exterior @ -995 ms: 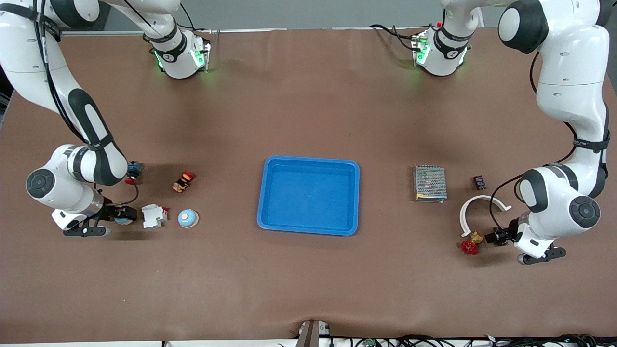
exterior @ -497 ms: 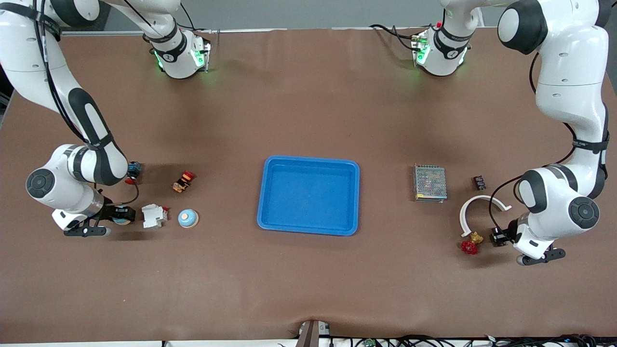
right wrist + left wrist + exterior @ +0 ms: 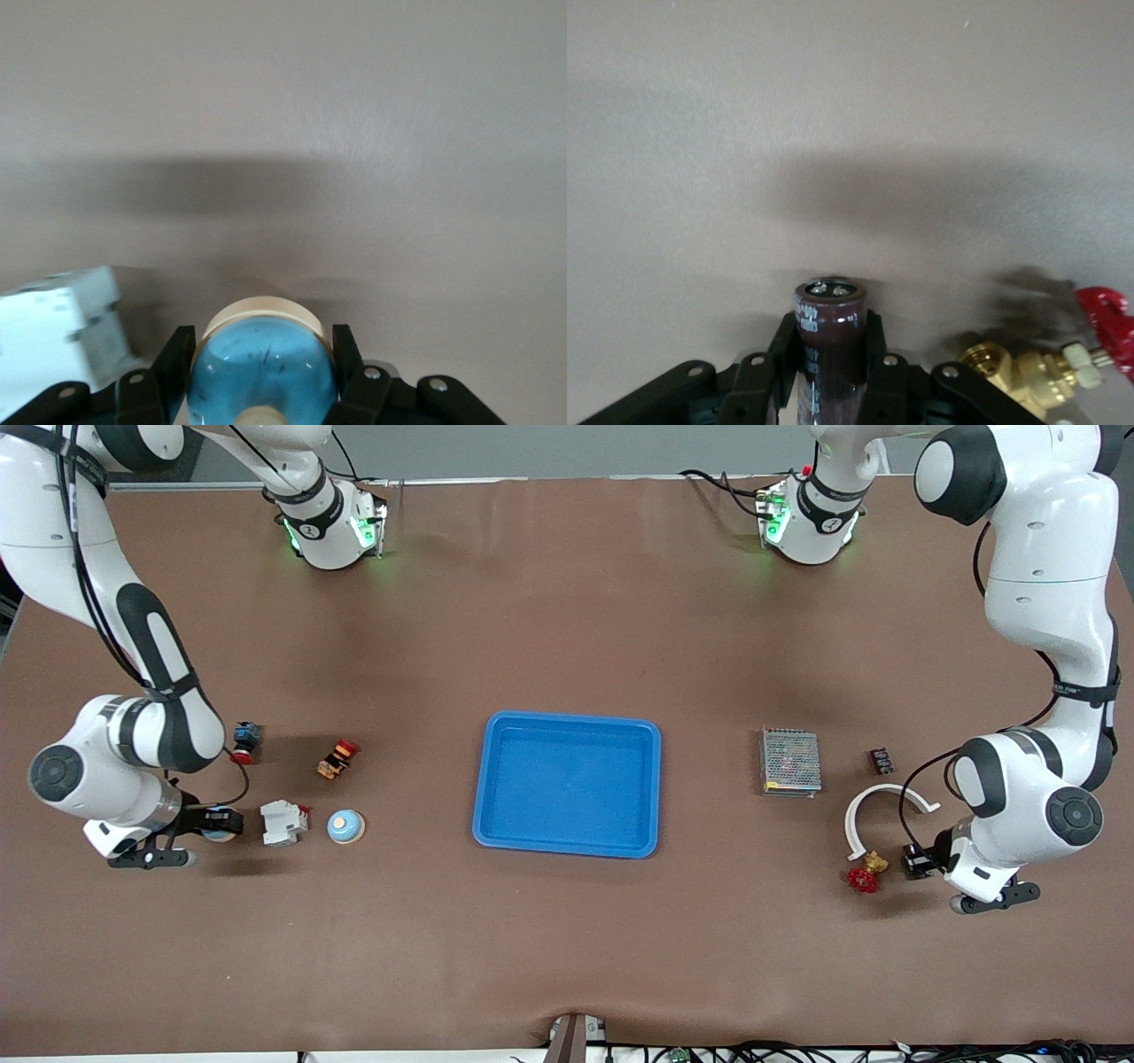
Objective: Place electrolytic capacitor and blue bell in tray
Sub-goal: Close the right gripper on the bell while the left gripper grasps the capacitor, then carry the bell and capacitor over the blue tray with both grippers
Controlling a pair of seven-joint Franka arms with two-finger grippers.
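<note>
Between right fingers, blue bell, seemingly half-hidden.

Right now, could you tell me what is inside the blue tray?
Nothing shows inside the tray: its whole blue floor is bare, with nothing covering it. The capacitor sits in the left tool and a blue bell in the right tool, both away from the tray.

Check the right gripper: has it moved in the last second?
Yes. The right gripper, shut on the blue bell, has drawn slightly away from the white block, toward the right arm's end of the table.
</note>
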